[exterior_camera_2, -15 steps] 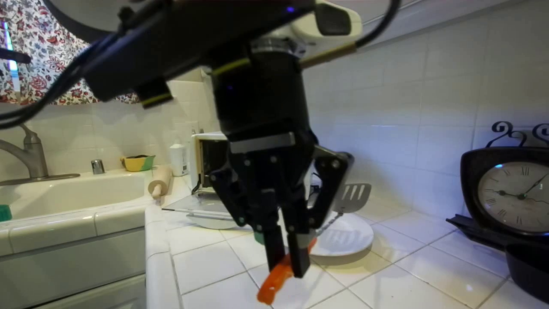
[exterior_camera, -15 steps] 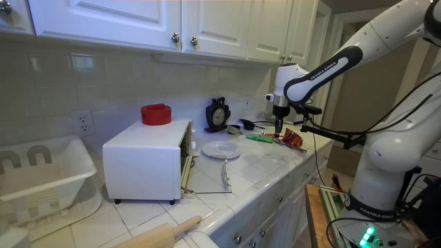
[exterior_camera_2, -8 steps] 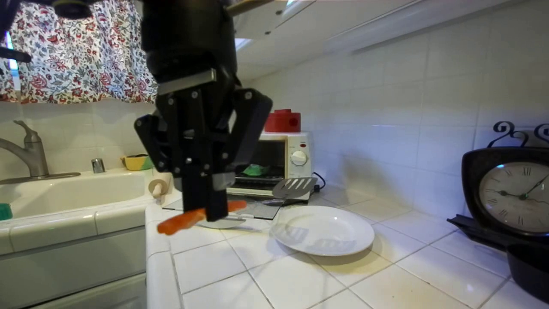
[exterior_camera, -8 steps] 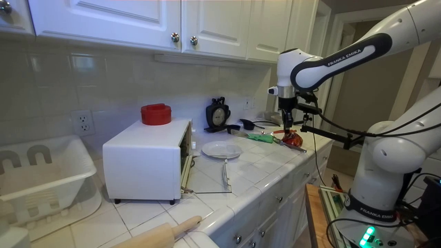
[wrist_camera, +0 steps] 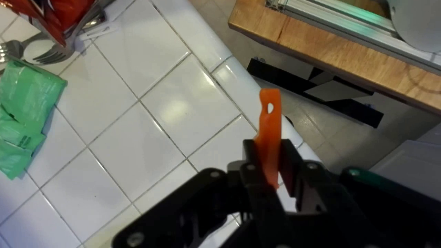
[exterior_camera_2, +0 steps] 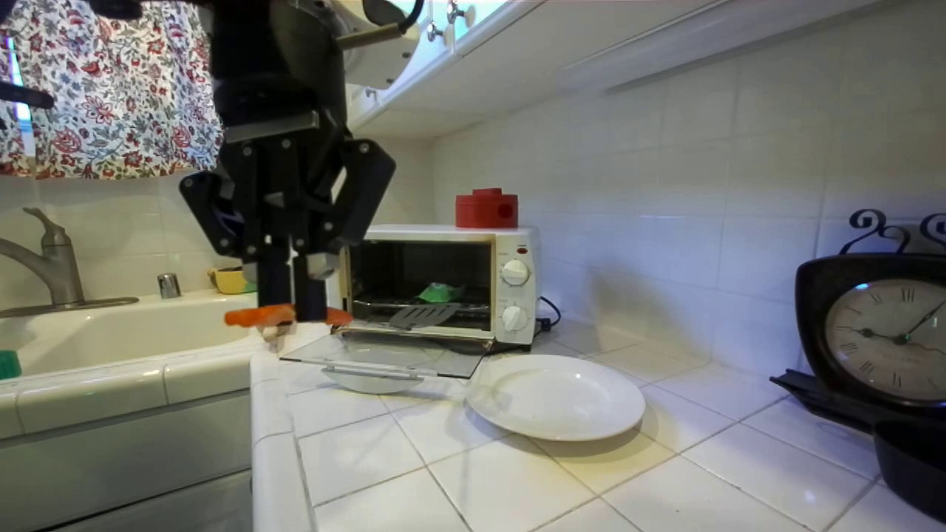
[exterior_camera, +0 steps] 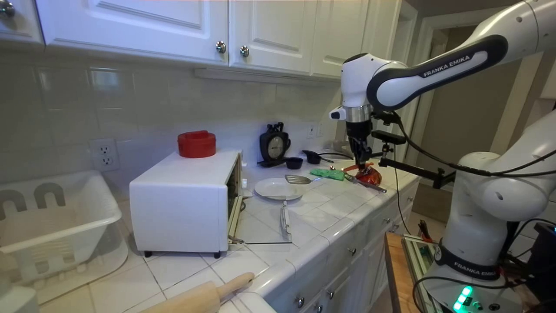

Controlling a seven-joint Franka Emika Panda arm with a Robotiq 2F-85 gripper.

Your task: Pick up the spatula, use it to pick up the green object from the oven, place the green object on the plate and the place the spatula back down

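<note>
My gripper [exterior_camera_2: 293, 309] is shut on the orange handle of the spatula [exterior_camera_2: 423, 316]. The wrist view shows the handle [wrist_camera: 270, 120] between the fingers of the gripper [wrist_camera: 268, 144]. The spatula's grey slotted blade appears in front of the oven's opening in an exterior view, and near the plate's right edge in an exterior view [exterior_camera: 298, 179]; its distance from the oven is unclear. The white oven [exterior_camera_2: 436, 233] has its glass door [exterior_camera_2: 436, 362] folded down. The green object [exterior_camera_2: 440, 292] lies on the rack inside. The white plate [exterior_camera_2: 562, 399] sits on the counter beside the door.
A green packet [exterior_camera: 326, 174], a red packet [exterior_camera: 369, 176] and cutlery lie on the counter below the gripper. A red container [exterior_camera_2: 486, 208] stands on the oven. A white handle [exterior_camera_2: 373, 381] is on the door. A black clock [exterior_camera_2: 879, 325] stands by the wall.
The gripper has risen from low over the counter and moved away from the near camera, carrying the spatula. The blade has shifted left past the plate to in front of the oven's opening.
</note>
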